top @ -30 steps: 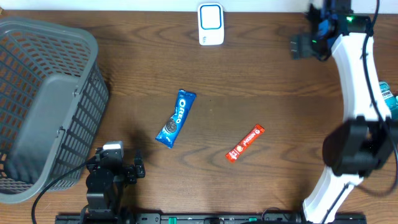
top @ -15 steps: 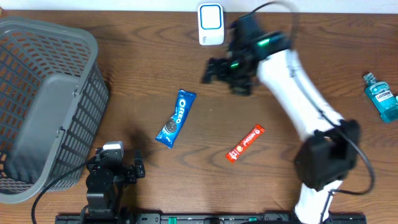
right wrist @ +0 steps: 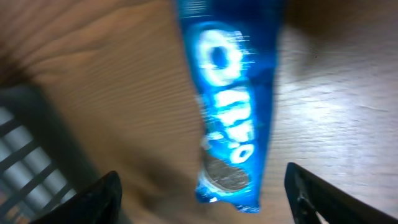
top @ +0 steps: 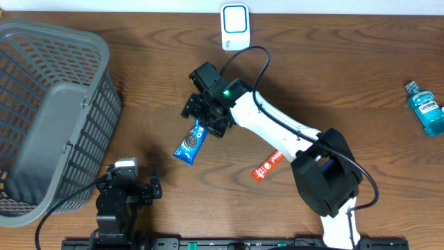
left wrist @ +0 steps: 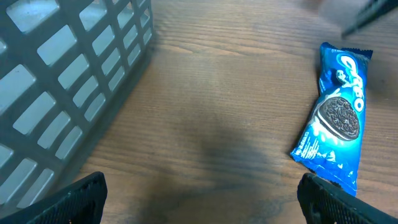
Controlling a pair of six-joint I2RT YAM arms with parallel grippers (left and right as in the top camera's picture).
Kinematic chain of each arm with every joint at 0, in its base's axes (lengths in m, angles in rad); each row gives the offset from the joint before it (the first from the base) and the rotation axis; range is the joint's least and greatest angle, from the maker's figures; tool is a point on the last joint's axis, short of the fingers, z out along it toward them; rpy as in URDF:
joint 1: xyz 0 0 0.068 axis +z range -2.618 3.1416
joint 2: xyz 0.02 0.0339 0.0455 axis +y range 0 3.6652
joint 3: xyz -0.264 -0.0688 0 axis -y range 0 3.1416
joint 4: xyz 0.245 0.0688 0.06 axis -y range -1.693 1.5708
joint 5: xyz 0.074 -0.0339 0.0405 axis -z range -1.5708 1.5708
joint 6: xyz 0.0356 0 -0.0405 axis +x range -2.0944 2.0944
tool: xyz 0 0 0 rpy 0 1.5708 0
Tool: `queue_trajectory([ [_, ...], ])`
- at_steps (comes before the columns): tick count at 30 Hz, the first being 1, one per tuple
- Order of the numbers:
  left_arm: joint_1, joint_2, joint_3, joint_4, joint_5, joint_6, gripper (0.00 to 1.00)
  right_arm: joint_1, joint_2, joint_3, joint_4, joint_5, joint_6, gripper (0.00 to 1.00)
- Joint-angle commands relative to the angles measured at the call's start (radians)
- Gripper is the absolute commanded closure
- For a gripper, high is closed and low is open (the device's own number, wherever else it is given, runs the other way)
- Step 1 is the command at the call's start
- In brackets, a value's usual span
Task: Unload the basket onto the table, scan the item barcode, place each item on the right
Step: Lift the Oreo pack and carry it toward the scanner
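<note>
A blue Oreo pack [top: 189, 146] lies slantwise on the wooden table, left of centre. My right gripper [top: 206, 118] hangs over its upper end and hides that end from above. In the right wrist view the Oreo pack [right wrist: 233, 112] lies blurred between the open fingers [right wrist: 102, 199], which stand well clear of it on both sides. A white and blue scanner [top: 235, 26] stands at the table's back edge. My left gripper [top: 129, 191] rests near the front edge, open and empty. Its wrist view shows the Oreo pack [left wrist: 336, 118] ahead to the right.
A grey mesh basket [top: 52, 104] fills the left side and stands close to the left gripper as a basket wall [left wrist: 62, 74]. A red snack bar [top: 266, 167] lies partly under the right arm. A blue mouthwash bottle [top: 424, 107] lies at the far right.
My right arm has swung from the back right corner across the table to the Oreo pack and come down over it. The left arm has not moved.
</note>
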Motion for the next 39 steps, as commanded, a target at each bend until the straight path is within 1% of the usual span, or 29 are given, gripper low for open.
queue_trajectory([
  [1,0.004,-0.005,-0.008,-0.013,-0.012,-0.016,0.02,-0.002,0.041,0.046,-0.047,0.080,0.099,0.25],
  [4,0.004,-0.005,-0.008,-0.013,-0.012,-0.016,0.02,0.001,0.060,0.078,-0.065,0.099,0.119,0.25],
  [11,0.004,-0.005,-0.008,-0.013,-0.012,-0.016,0.02,0.033,0.198,0.206,-0.083,0.101,0.140,0.27],
  [12,0.004,-0.005,-0.008,-0.013,-0.012,-0.016,0.02,0.036,0.222,0.231,-0.101,0.099,0.140,0.27],
  [13,0.004,-0.005,-0.008,-0.013,-0.012,-0.016,0.02,0.039,0.275,0.288,-0.153,0.098,0.139,0.31],
  [14,0.004,-0.005,-0.008,-0.013,-0.012,-0.016,0.02,0.039,0.303,0.317,-0.191,0.098,0.139,0.32],
  [18,0.004,-0.005,-0.008,-0.013,-0.012,-0.016,0.02,0.039,0.365,0.391,-0.311,0.096,0.117,0.36],
  [19,0.004,-0.005,-0.008,-0.013,-0.012,-0.016,0.02,0.039,0.369,0.396,-0.329,0.099,0.115,0.39],
  [22,0.004,-0.005,-0.008,-0.013,-0.012,-0.016,0.02,0.035,0.369,0.396,-0.385,0.118,0.114,0.65],
  [23,0.004,-0.005,-0.008,-0.013,-0.012,-0.016,0.02,0.034,0.369,0.397,-0.400,0.117,0.114,0.69],
  [25,0.004,-0.005,-0.008,-0.013,-0.012,-0.016,0.02,0.030,0.369,0.400,-0.427,0.117,0.113,0.86],
  [27,0.004,-0.005,-0.008,-0.013,-0.012,-0.016,0.02,0.024,0.364,0.401,-0.427,0.110,0.079,0.98],
  [33,0.004,-0.005,-0.008,-0.013,-0.012,-0.016,0.02,0.005,0.288,0.406,-0.362,0.046,-0.151,0.99],
  [38,0.004,-0.005,-0.008,-0.013,-0.012,-0.016,0.02,-0.005,0.130,0.406,-0.371,0.041,-0.328,0.99],
  [39,0.004,-0.005,-0.008,-0.013,-0.012,-0.016,0.02,-0.007,0.092,0.406,-0.370,0.025,-0.381,0.99],
])
